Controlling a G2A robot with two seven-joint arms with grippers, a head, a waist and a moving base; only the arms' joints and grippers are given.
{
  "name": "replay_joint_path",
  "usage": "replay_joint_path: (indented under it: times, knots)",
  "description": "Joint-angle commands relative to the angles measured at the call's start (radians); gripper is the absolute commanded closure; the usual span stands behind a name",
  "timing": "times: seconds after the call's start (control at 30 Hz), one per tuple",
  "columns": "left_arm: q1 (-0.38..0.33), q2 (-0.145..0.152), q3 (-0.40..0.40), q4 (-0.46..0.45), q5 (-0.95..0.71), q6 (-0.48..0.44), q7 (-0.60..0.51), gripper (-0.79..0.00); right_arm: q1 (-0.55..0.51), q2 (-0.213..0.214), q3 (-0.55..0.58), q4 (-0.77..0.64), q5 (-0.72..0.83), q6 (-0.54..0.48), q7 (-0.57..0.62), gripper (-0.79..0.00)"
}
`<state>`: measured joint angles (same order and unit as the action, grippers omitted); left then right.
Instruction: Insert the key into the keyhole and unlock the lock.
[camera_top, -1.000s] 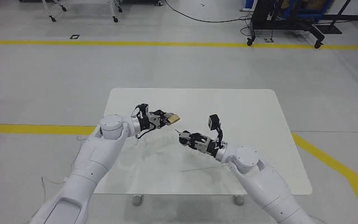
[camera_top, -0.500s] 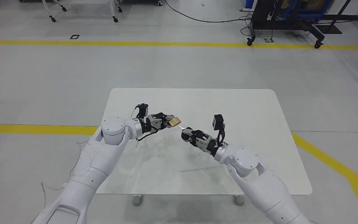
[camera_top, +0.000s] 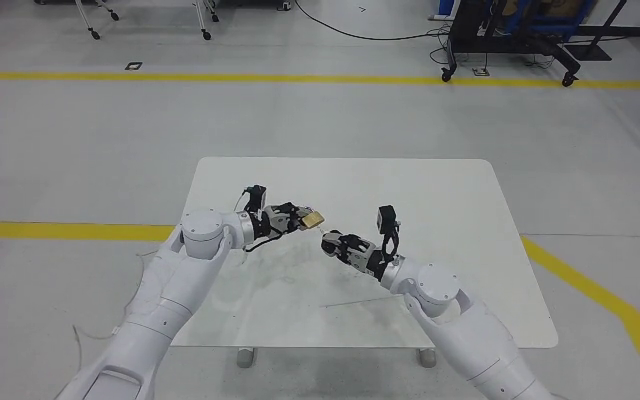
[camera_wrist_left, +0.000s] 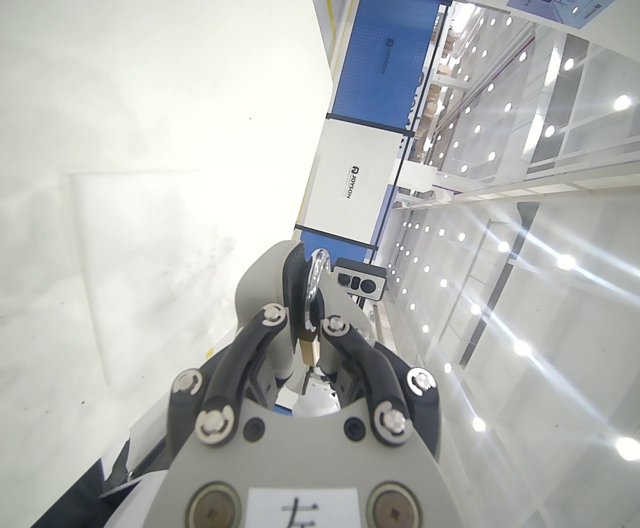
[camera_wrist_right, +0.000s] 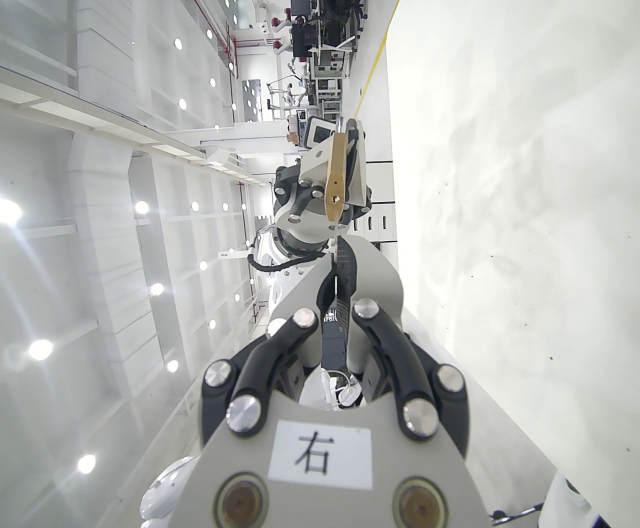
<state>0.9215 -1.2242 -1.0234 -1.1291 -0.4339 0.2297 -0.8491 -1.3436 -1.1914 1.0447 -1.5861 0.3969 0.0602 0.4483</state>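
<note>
A brass padlock (camera_top: 312, 216) hangs above the white table (camera_top: 440, 190), with my left gripper (camera_top: 298, 214) shut on it. In the left wrist view its brass body (camera_wrist_left: 307, 351) and silver shackle (camera_wrist_left: 316, 270) sit between the fingers of my left gripper (camera_wrist_left: 306, 300). My right gripper (camera_top: 328, 243) is shut on a thin key (camera_wrist_right: 334, 234) and faces the padlock (camera_wrist_right: 335, 165) end-on. The key tip is right at the lock's bottom face; I cannot tell whether it has entered. My right gripper (camera_wrist_right: 340, 252) is just short of the lock.
The left gripper (camera_wrist_right: 312, 200) fills the space behind the lock in the right wrist view. The table's edges lie far from both grippers. A yellow floor line (camera_top: 60, 230) runs past the table.
Over the second the lock shifted slightly right and the right gripper moved slightly too. In the last half second almost nothing moved.
</note>
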Motion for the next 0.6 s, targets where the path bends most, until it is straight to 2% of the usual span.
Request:
replay_joint_path:
  times: [0.0, 0.57]
  knots:
    - [0.000, 0.000, 0.003, -0.001, 0.007, -0.003, -0.006, 0.000, -0.002, -0.001, 0.001, -0.002, -0.003, 0.001, -0.005, 0.000]
    - [0.000, -0.001, 0.020, -0.011, 0.052, -0.025, -0.019, 0.000, -0.003, -0.009, -0.001, -0.006, -0.033, 0.019, -0.033, 0.000]
